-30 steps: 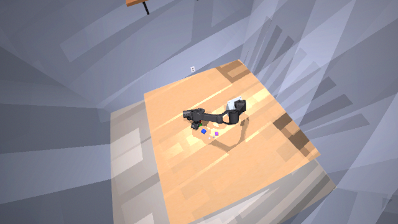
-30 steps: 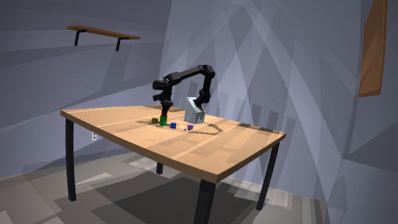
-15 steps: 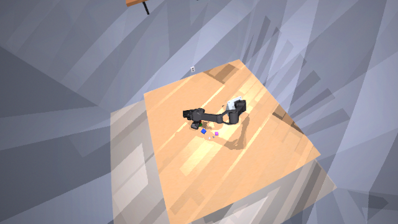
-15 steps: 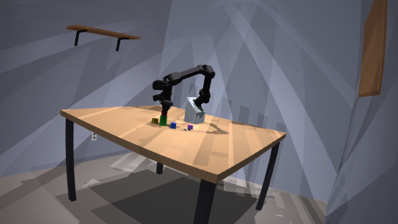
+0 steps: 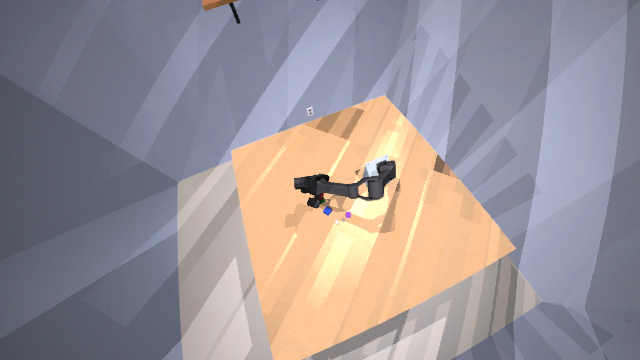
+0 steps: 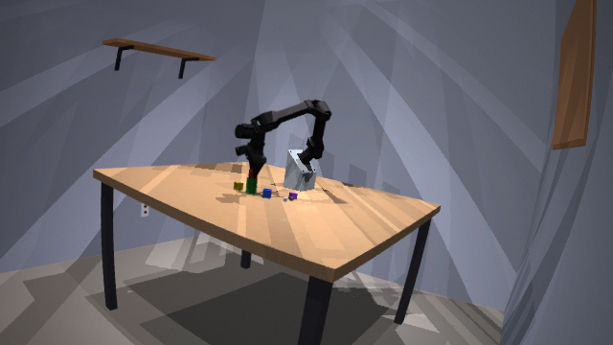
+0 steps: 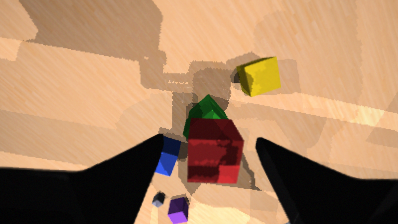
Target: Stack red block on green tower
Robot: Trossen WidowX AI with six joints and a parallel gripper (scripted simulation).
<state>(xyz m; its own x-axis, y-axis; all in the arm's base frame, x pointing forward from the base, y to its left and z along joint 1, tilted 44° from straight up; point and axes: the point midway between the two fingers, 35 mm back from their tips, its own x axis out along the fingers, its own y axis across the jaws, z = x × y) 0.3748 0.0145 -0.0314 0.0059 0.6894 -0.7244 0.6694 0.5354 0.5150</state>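
The red block [image 5: 321, 196] [image 6: 251, 173] [image 7: 214, 159] sits on top of the green tower [image 5: 323, 201] [image 6: 251, 186] [image 7: 206, 114], which stands upright. In the wrist view the red block is turned relative to the tower and hides much of it; how well the two are centred cannot be told. My gripper [image 7: 210, 140] is open, with one finger on each side of the red block and a visible gap at both sides. In the exterior view a finger partly covers the red block; in the top view the arm hides the fingers.
A yellow block [image 6: 238, 185] [image 7: 263, 77] and a blue block [image 5: 327, 211] [image 6: 266, 193] [image 7: 166, 163] lie close to the tower on either side. A purple block [image 5: 348, 215] [image 6: 293, 195] [image 7: 177, 210] and tiny pieces lie beyond the blue one.
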